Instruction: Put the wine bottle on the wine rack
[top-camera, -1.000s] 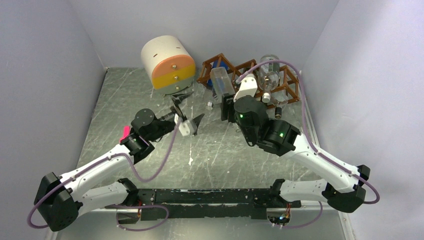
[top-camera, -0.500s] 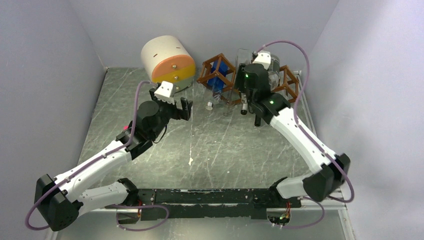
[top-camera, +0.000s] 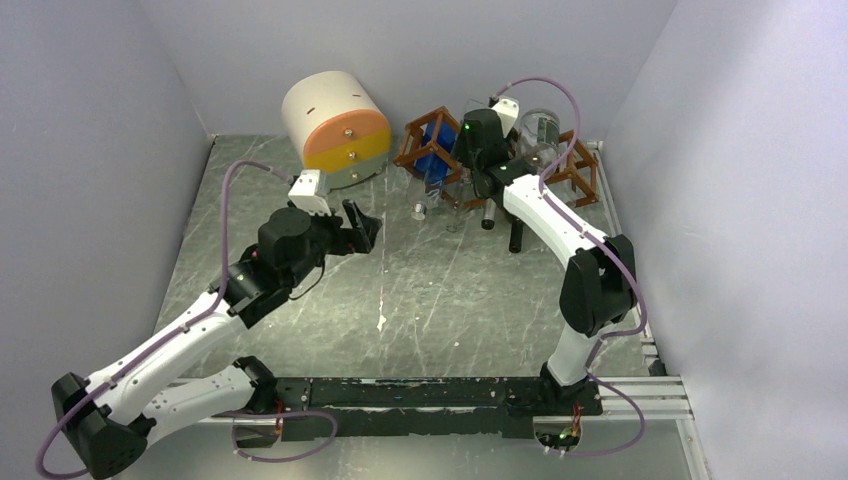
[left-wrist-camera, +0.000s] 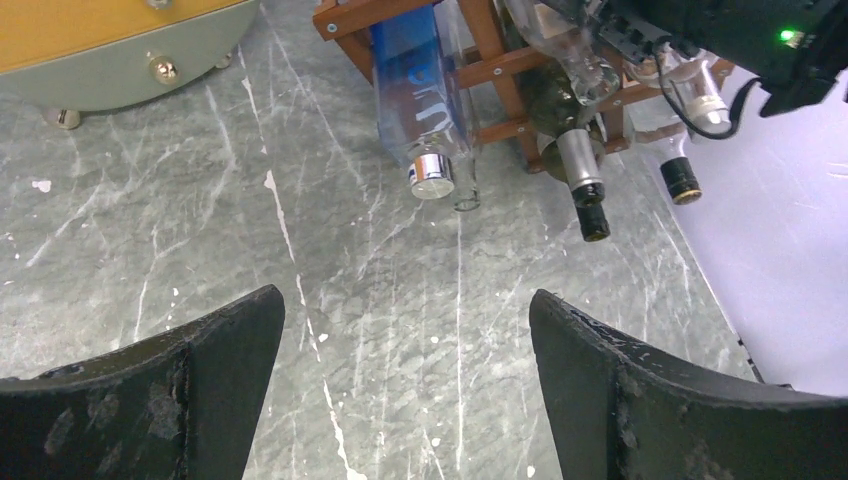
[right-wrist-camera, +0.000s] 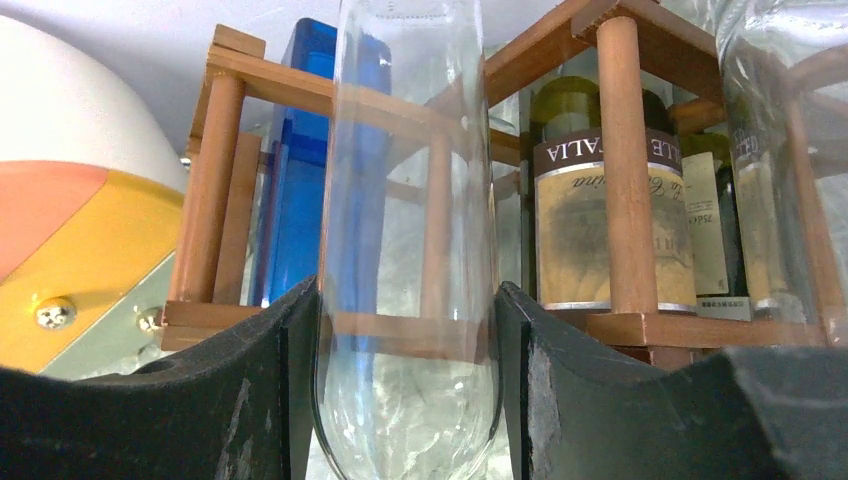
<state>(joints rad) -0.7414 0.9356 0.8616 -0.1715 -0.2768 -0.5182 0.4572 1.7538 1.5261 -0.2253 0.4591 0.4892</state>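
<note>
The wine rack (top-camera: 578, 160) is a reddish-brown slat lattice at the back right. It also shows in the left wrist view (left-wrist-camera: 497, 68) and fills the right wrist view (right-wrist-camera: 625, 150). My right gripper (top-camera: 478, 160) (right-wrist-camera: 405, 385) is shut on a clear glass wine bottle (right-wrist-camera: 405, 220). It holds the bottle against the rack front, between the left and middle cells, with the neck end pointing to the near side (top-camera: 453, 205). My left gripper (top-camera: 362, 222) (left-wrist-camera: 405, 320) is open and empty over the table, left of the rack.
A round cream-and-orange drawer unit (top-camera: 335, 125) (right-wrist-camera: 70, 230) stands left of the rack. A blue bottle (top-camera: 435, 158) (left-wrist-camera: 410, 90) lies in the left cell. A dark labelled bottle (right-wrist-camera: 600, 220) (left-wrist-camera: 577, 165) lies in the middle. Another clear bottle (top-camera: 540, 128) lies on top. Walls close in behind and right.
My right arm has carried the clear bottle from mid-table back to the rack front and stretched out. My left gripper has turned and come down a little, still open.
</note>
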